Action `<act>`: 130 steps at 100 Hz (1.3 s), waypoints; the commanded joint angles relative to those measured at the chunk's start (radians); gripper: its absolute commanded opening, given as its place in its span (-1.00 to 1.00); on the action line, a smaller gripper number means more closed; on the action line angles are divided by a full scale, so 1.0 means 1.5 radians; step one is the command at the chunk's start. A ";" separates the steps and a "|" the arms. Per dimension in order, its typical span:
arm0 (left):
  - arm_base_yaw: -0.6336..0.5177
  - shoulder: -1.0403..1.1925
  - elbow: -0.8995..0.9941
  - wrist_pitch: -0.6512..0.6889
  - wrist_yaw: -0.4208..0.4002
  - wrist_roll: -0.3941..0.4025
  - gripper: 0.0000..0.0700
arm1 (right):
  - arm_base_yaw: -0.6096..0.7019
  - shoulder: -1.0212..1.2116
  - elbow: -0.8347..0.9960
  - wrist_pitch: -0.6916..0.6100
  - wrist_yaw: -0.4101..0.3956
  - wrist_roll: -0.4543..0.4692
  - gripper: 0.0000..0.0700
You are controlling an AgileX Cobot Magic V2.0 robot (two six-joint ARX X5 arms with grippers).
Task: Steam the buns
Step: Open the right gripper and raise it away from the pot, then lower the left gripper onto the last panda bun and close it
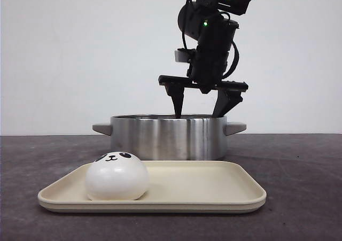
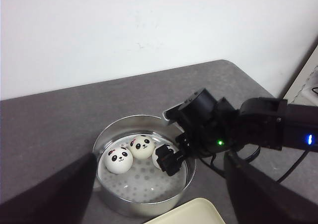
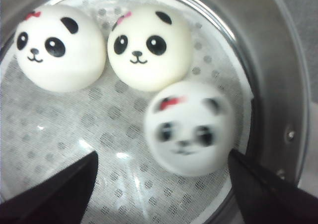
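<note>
While my right gripper [image 1: 202,103] is hanging spread and empty over the steel steamer pot [image 1: 168,137], three panda buns [image 3: 149,47] are sitting inside; a fourth bun [image 1: 117,177] is lying on the beige tray [image 1: 214,190]. Left gripper is open too.

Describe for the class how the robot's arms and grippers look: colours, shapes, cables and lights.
The right arm is matte black and boxy, with small green lights, one blue light and black cables looped alongside. Its right gripper has a flat crossbar and two tapering black fingers. Of the left gripper, only blurred dark fingers show.
</note>
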 commanded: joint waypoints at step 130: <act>-0.066 0.371 -0.364 0.112 0.154 -0.104 0.42 | 0.225 -0.447 0.194 -0.229 0.147 -0.095 -0.96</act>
